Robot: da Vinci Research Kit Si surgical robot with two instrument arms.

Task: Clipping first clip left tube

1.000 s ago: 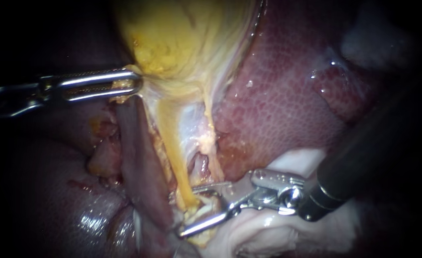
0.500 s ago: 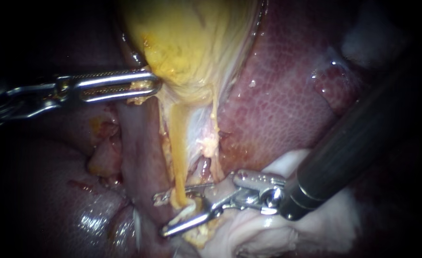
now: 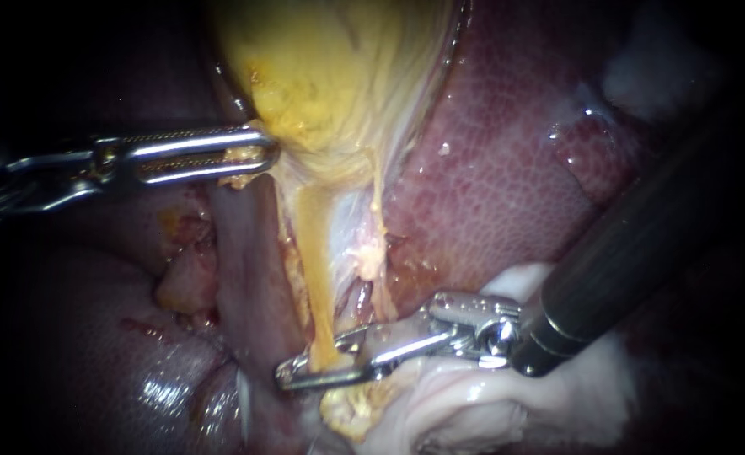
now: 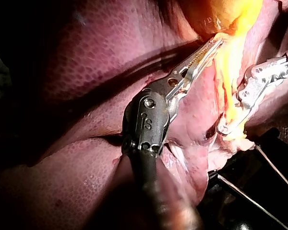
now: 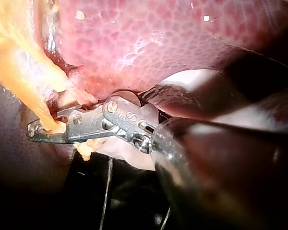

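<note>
Where my right instrument (image 3: 288, 375) clasps it, the left tube (image 3: 312, 253) hides.

Polished metal gleams on the left instrument (image 3: 263, 153), its jaws finely ribbed where they pinch the gallbladder (image 3: 330, 67), which looks matt, yellow and fibrous. Beside the left tube (image 3: 318, 286), waxy and slick, the liver (image 3: 507, 185) shines wet and mottled. Clamped on that tube, the right instrument (image 3: 292, 372) shows bright bare-metal jaws and a dark glossy shaft.
</note>
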